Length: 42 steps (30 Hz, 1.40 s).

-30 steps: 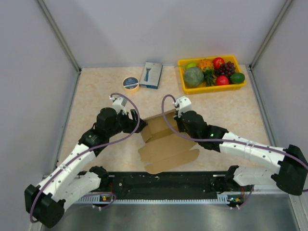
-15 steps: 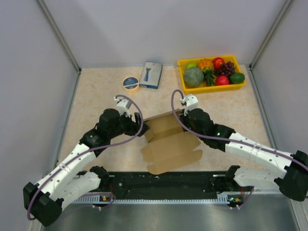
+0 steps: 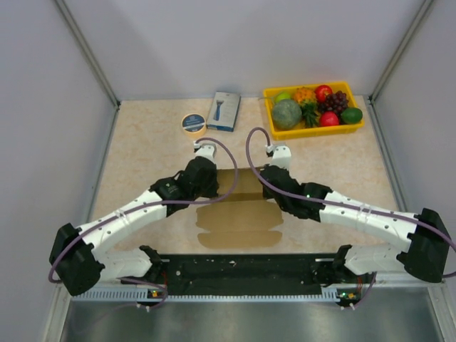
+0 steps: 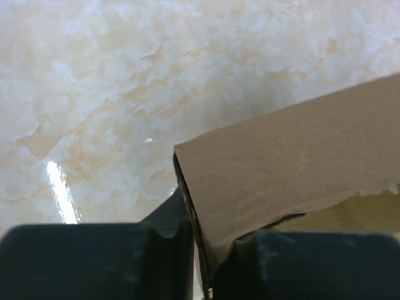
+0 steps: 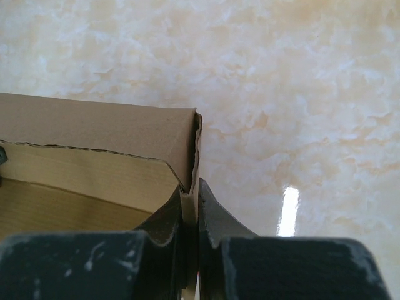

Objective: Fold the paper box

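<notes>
While the paper box [image 3: 239,217] lies on the table [image 3: 142,142] between the arms, the left gripper [image 4: 209,240] pinches its far-left corner and the right gripper [image 5: 190,206] clamps the far-right one, seemingly so the rear panel can rise evenly along its crease

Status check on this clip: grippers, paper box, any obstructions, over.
Left gripper shut on paper box, left side; right gripper shut on its right corner. Far panel raised, near flaps flat. Tape roll, blue-and-white box, fruit tray apart, far side.
</notes>
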Motion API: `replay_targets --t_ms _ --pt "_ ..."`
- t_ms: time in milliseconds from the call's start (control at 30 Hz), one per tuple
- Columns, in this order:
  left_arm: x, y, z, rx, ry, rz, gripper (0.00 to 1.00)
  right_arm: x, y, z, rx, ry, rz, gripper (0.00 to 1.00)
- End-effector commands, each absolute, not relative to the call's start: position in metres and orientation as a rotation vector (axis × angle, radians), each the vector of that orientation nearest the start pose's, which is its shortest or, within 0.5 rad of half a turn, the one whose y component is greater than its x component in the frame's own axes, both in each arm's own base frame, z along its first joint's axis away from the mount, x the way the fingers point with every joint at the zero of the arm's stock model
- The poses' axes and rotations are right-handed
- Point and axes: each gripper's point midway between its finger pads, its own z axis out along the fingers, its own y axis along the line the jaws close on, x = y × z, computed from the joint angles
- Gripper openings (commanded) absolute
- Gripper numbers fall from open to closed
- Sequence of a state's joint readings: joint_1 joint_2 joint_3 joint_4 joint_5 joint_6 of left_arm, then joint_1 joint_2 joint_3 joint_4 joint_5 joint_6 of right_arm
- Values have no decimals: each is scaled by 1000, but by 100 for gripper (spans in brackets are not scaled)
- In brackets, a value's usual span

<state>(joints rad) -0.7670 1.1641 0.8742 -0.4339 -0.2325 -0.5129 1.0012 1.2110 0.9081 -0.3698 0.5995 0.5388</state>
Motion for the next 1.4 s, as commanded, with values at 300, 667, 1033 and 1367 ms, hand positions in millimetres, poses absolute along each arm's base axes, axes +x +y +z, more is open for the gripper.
replay_targets --t_ms 300,667,1033,1367 --pt "271 -181 121 57 2164 289 0 222 238 158 110 2139 139 0" --pt "245 -240 99 234 2323 -288 56 217 225 140 39 2198 254 0" --pt "230 -238 135 250 2289 -494 63 214 232 127 -2 2242 253 0" --pt "226 -227 142 243 2272 -477 38 214 236 124 -14 2252 255 0"
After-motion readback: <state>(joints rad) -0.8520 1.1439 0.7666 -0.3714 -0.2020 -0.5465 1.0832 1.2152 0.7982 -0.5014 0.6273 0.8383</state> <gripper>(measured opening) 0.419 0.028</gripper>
